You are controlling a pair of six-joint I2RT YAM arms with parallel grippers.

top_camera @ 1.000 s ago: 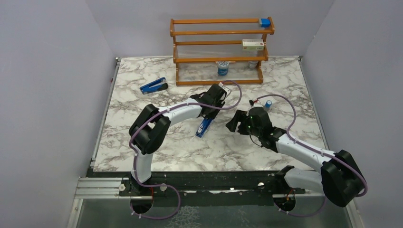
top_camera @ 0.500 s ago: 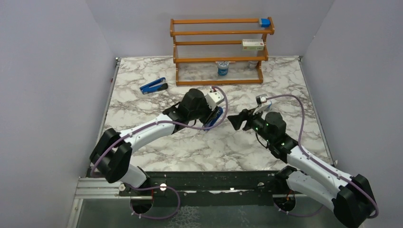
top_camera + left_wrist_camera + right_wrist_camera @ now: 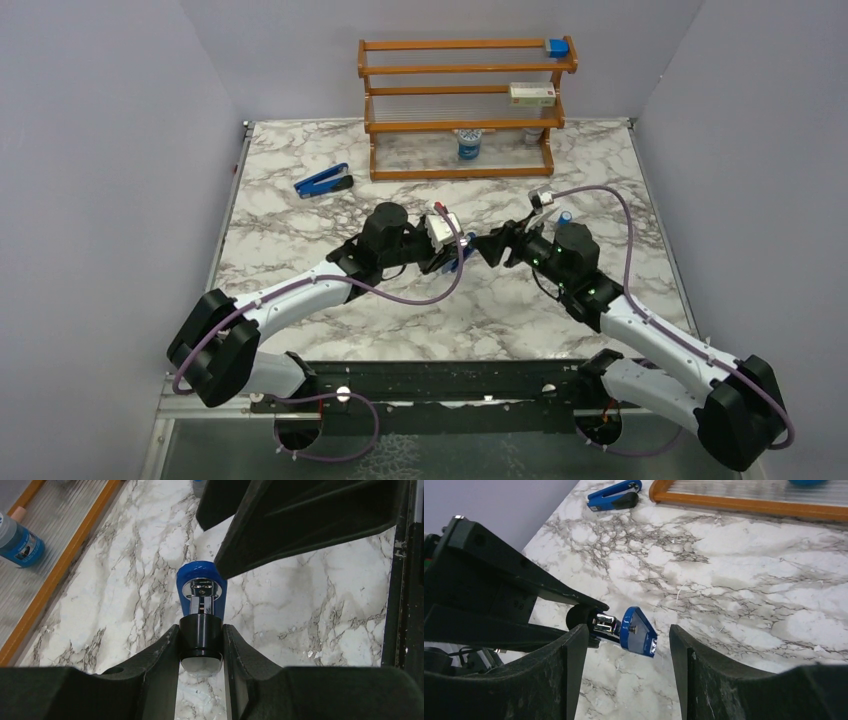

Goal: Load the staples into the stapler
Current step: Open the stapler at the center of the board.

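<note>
Top view: stapler [image 3: 459, 263] largely hidden behind left gripper [image 3: 456, 256]. Left wrist view: stapler seen end-on, its length concealed; blue bottle [image 3: 17, 542] cut by left edge. Staples in channel: indiscernible.

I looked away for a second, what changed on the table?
The left gripper raised the stapler and pointed it at the right gripper, which moved in, jaws open around its blue tip. The left's grip, the far stapler and the rack stayed as they were.
</note>
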